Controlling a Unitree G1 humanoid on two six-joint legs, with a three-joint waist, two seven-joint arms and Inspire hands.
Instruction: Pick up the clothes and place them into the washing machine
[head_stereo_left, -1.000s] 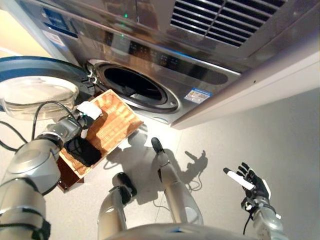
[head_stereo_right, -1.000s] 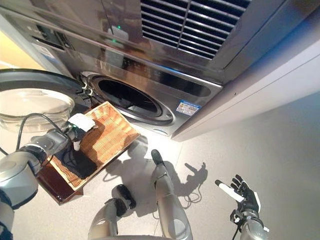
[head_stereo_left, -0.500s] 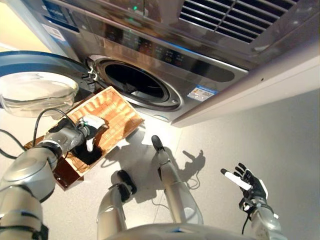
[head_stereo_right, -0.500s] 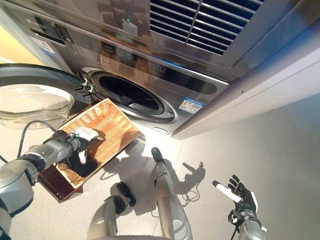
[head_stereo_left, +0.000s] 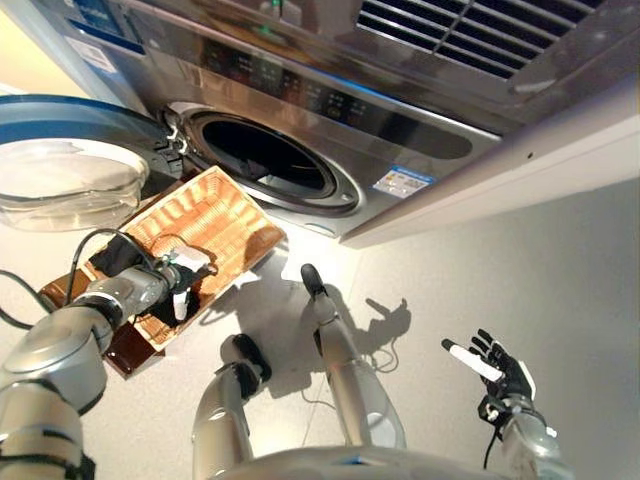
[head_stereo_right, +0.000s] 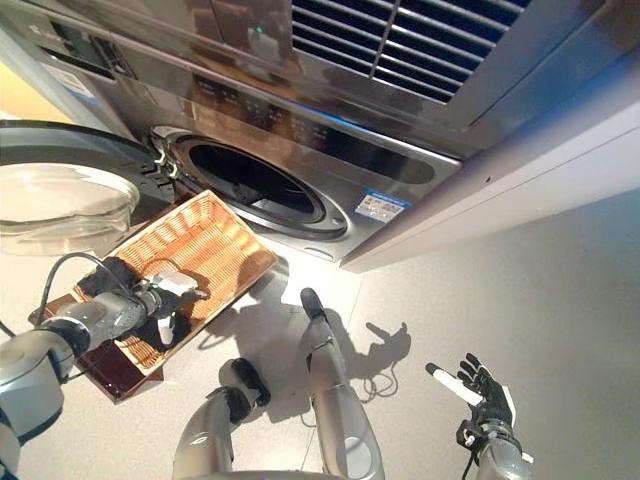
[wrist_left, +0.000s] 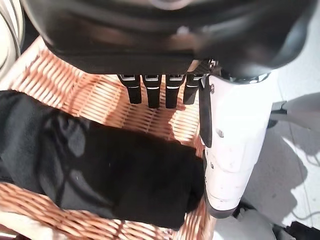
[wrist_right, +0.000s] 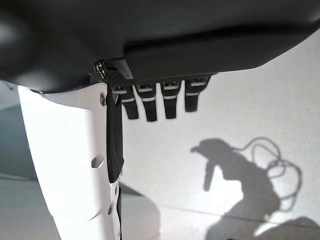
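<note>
Left eye view: left hand (head_stereo_left: 170, 283) poised over wicker basket (head_stereo_left: 215, 215), fingers (wrist_left: 150, 90) straight and apart above dark clothes (wrist_left: 110, 177), ready to grasp. Washing machine (head_stereo_left: 262, 158) door open for loading. Right hand (head_stereo_left: 505, 370) idle, fingers spread.

Left arm reaches forward and down on the robot's left side, elbow bent, wrist angled downward. The left hand (head_stereo_left: 172, 283) hangs with its palm facing down, fingers (wrist_left: 152, 90) straight in a row, white-covered thumb (wrist_left: 234, 145) stretched out beside them, nothing gripped. Over on the other side, the right arm is low and pulled in. The right hand (head_stereo_left: 508, 375) is held up, fingers (wrist_right: 150, 106) spread and relaxed, white thumb (wrist_right: 70, 160) out, empty.
</note>
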